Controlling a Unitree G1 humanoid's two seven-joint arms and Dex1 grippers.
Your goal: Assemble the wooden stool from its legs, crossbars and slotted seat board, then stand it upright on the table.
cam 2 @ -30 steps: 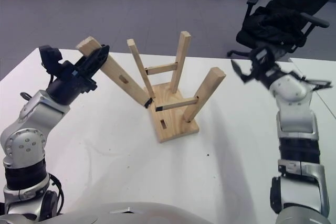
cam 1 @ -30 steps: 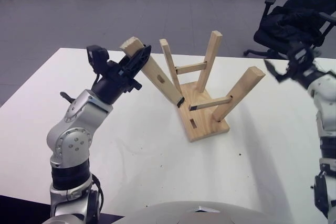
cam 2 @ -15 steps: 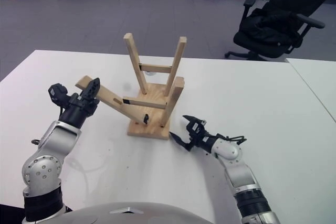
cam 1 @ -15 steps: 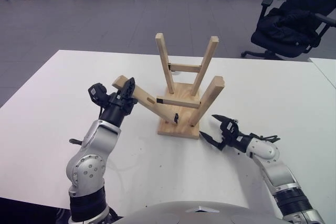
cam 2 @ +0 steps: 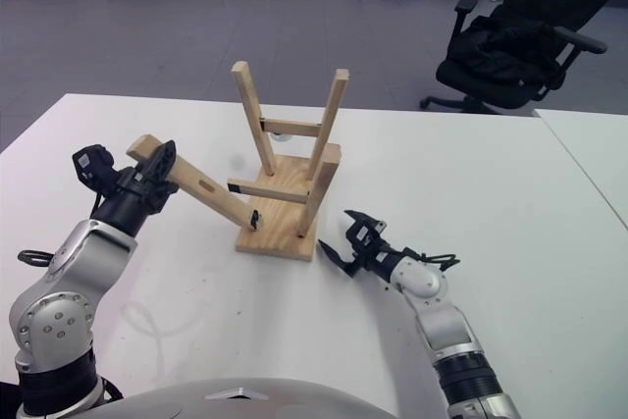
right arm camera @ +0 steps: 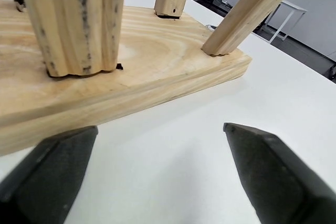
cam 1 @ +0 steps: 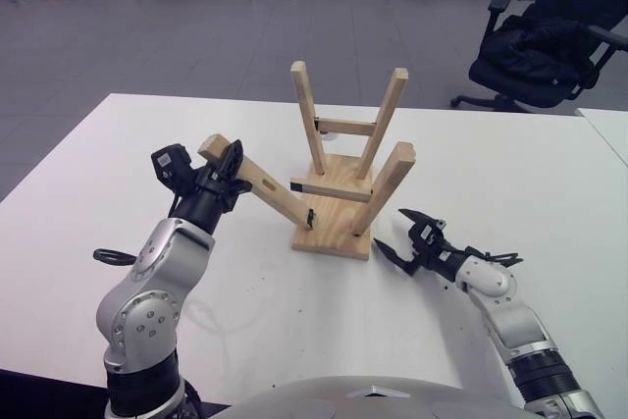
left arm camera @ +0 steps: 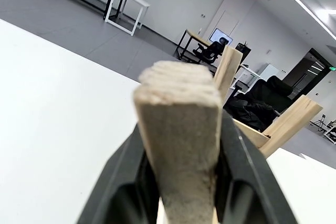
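The stool stands upside down, its slotted seat board (cam 1: 332, 238) flat on the white table (cam 1: 510, 174). Three legs stick up from it: two at the back (cam 1: 306, 117) joined by a crossbar (cam 1: 345, 128), and one at the front right (cam 1: 390, 186) with a crossbar (cam 1: 329, 189) reaching left. My left gripper (cam 1: 228, 166) is shut on the upper end of the fourth leg (cam 1: 277, 199), which slants down to the board's near left corner. In the left wrist view that leg's end (left arm camera: 176, 114) sits between the fingers. My right gripper (cam 1: 391, 234) is open, low on the table beside the board's near right corner (right arm camera: 131, 77).
A black office chair (cam 1: 549, 36) stands beyond the table's far right side. Another white table's corner (cam 1: 610, 127) shows at the right edge. Bare tabletop lies in front of the stool and to its right.
The right arm came down from high on the right to the table beside the seat board. My left gripper lowered the leg, then drew it a little leftward. The head camera also shifted.
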